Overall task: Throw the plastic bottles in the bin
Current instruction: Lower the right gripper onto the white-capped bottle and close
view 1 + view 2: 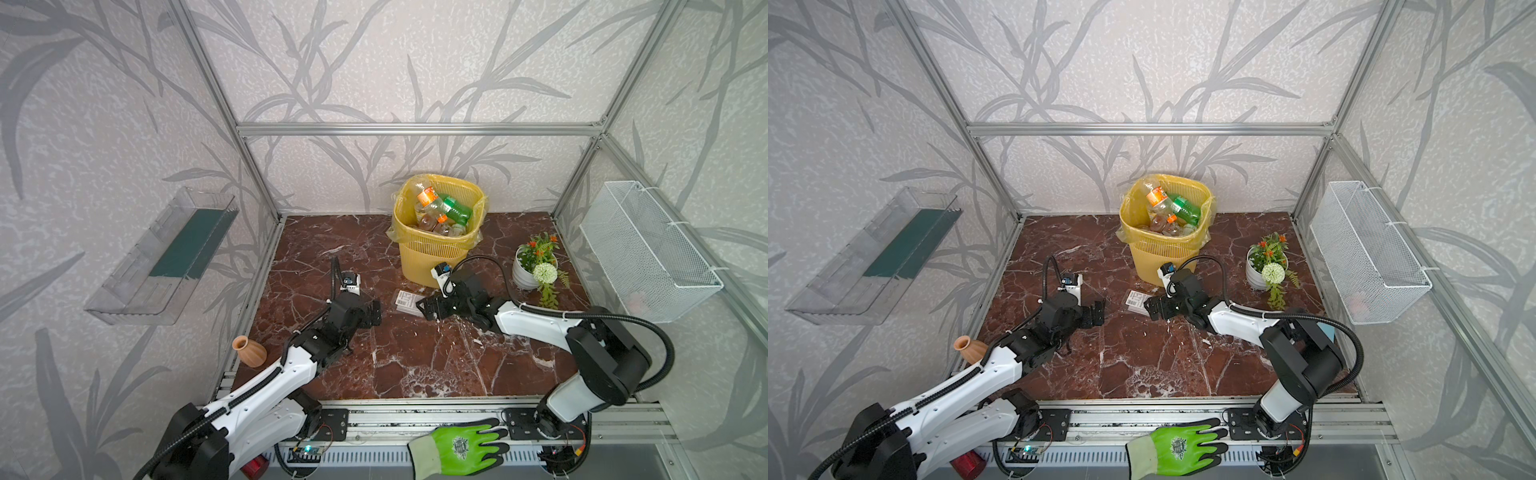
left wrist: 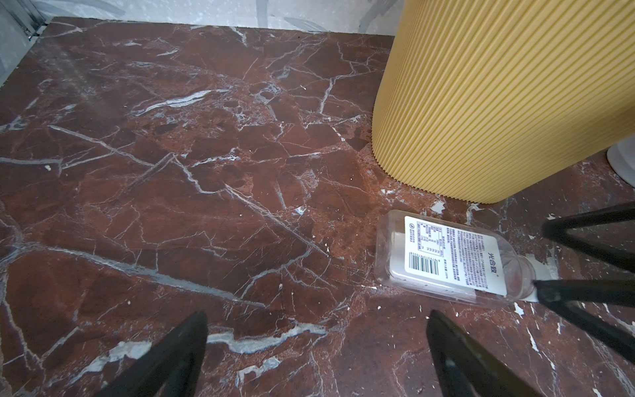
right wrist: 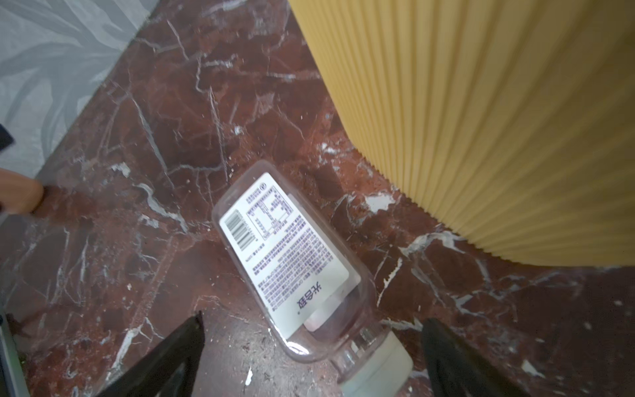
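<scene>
The bin (image 1: 432, 255) stands on a red marble tabletop (image 1: 415, 361) between leaf-patterned walls (image 1: 374, 62).

A yellow slatted bin (image 1: 432, 253) was seen at the centre of both top views on a dark red table (image 1: 415, 365) veined in white. A clear bottle (image 3: 292, 261) with a white, black-barcoded label was shown mid-frame in the right wrist view, and a green-and-black glove (image 1: 461, 449) at a top view's lower edge.

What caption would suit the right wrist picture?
Open right gripper framing a clear, white-labelled bottle lying beside the yellow bin.
</scene>
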